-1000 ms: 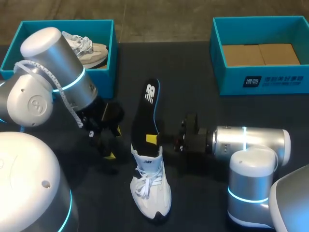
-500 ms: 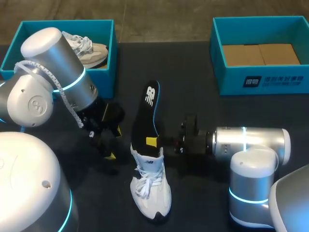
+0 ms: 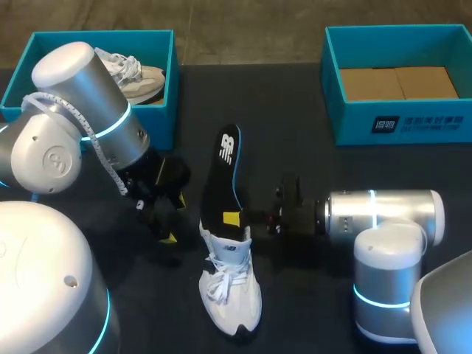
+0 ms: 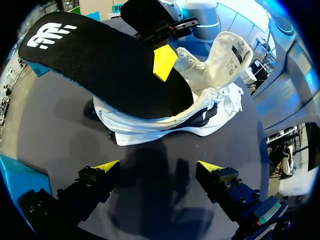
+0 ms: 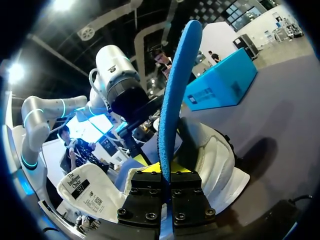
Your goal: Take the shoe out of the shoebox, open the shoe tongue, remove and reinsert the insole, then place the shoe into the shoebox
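A white shoe (image 3: 230, 284) lies on the dark table, toe toward the near edge. A black insole (image 3: 223, 173) with a blue edge sticks up out of its heel opening, tilted toward the far side. My right gripper (image 3: 234, 218) is shut on the insole's lower part just above the shoe collar; in the right wrist view the gripper (image 5: 166, 172) pinches the blue edge of the insole (image 5: 177, 85) over the shoe (image 5: 215, 160). My left gripper (image 3: 171, 217) stands open beside the shoe, holding nothing; the left wrist view has the gripper (image 4: 157, 167) facing the shoe (image 4: 215, 100) and the insole (image 4: 100, 65).
A teal shoebox (image 3: 171, 88) at the back left holds a second shoe (image 3: 136, 77). Another teal box (image 3: 398, 125) at the back right holds brown cardboard. My left arm (image 3: 88, 118) is close to the left box's near wall.
The right gripper and the insole have shifted slightly down toward the shoe. The left arm has kept still.
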Available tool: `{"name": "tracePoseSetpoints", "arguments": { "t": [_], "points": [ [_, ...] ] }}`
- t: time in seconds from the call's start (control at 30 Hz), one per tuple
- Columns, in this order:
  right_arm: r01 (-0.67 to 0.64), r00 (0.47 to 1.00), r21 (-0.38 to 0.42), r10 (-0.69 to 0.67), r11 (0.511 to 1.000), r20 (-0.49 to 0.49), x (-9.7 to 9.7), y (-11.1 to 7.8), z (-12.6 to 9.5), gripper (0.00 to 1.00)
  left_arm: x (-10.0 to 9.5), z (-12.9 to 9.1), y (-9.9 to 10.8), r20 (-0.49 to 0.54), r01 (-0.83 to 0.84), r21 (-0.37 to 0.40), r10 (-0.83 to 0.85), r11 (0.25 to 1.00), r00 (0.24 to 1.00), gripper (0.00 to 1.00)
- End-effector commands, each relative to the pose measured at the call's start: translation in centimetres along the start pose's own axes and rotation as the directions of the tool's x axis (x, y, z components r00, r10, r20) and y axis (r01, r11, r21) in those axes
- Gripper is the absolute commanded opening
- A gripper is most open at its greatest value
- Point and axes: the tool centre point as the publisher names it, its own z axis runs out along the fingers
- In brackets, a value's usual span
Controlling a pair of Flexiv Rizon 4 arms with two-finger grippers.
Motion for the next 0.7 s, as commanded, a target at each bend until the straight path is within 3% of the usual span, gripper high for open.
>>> {"name": "tracePoseSetpoints", "arguments": {
  "t": [0.03,0.37,0.7],
  "points": [
    [-0.015,1.0,0.043,0.015,0.999,0.003,0.22,-0.15,0.13,0.0,0.12,0.02,-0.01,0.003,0.001,-0.001,-0.001,1.0,1.0,1.0],
    [-0.051,0.999,0.089,0.052,0.995,-0.007,0.09,-0.41,0.21,0.0,0.12,0.02,-0.01,0.003,0.001,-0.001,-0.001,1.0,1.0,1.0],
    [-0.075,0.992,0.08,0.082,0.994,-0.093,0.15,-1.06,0.03,0.0,0.12,0.02,-0.01,0.003,0.001,-0.001,-0.001,1.0,1.0,1.0]
  ]
}}
